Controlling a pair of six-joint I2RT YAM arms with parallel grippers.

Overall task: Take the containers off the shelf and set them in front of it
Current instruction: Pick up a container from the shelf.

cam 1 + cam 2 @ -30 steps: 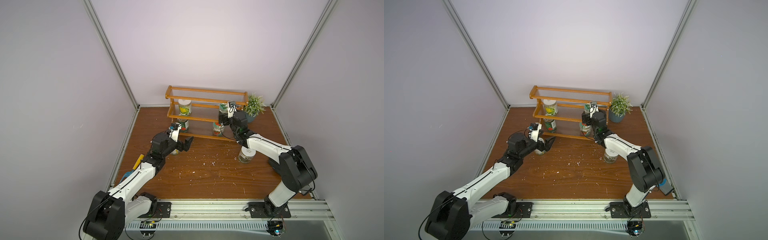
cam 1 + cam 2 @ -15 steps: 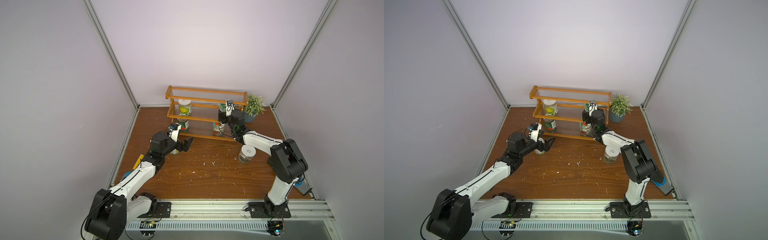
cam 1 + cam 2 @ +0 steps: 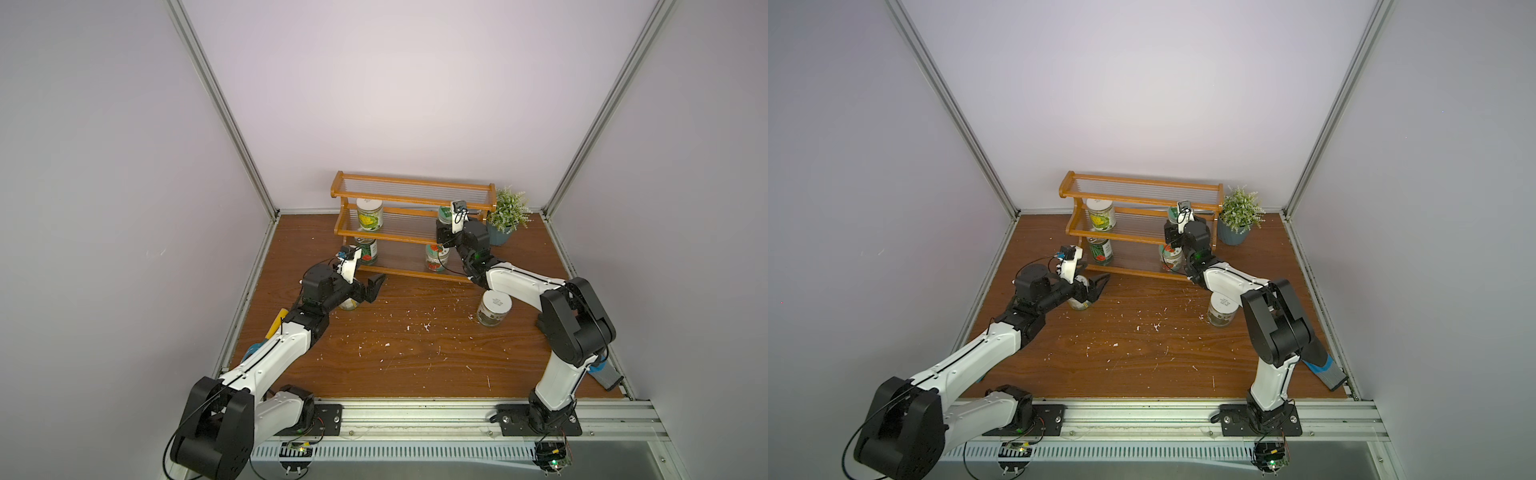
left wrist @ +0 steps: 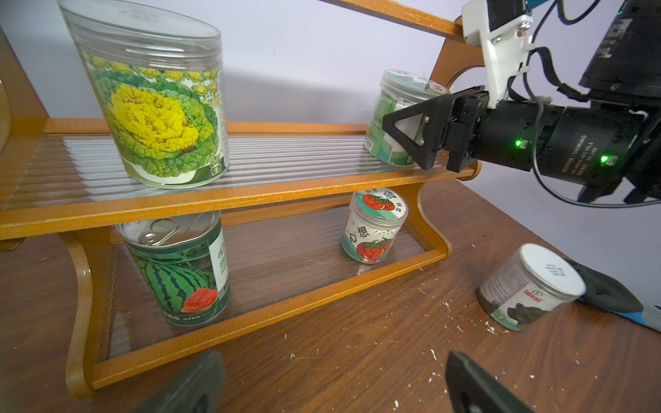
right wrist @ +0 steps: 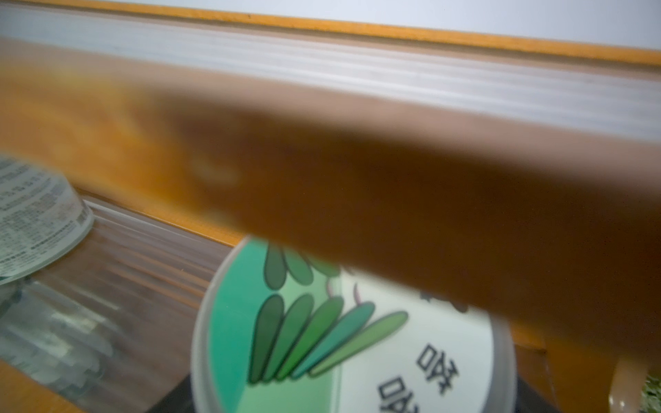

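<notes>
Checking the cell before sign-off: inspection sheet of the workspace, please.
Surface: wooden tabletop, strewn with white flecks.
Job's things: shelf holds cabbage jar and green-lid jar on middle tier, watermelon can and tomato jar on bottom tier; Ideal jar and a sixth jar stand in front.
Clutter: potted plant beside the shelf; glove at the tabletop's edge; yellow item partly hidden by the left arm.
Grippers: left gripper open, empty; right gripper closed on the green-lid jar.
Cables: right wrist cable hangs loose, close to the shelf.
Surroundings: plain walls; aluminium rail in front.
</notes>
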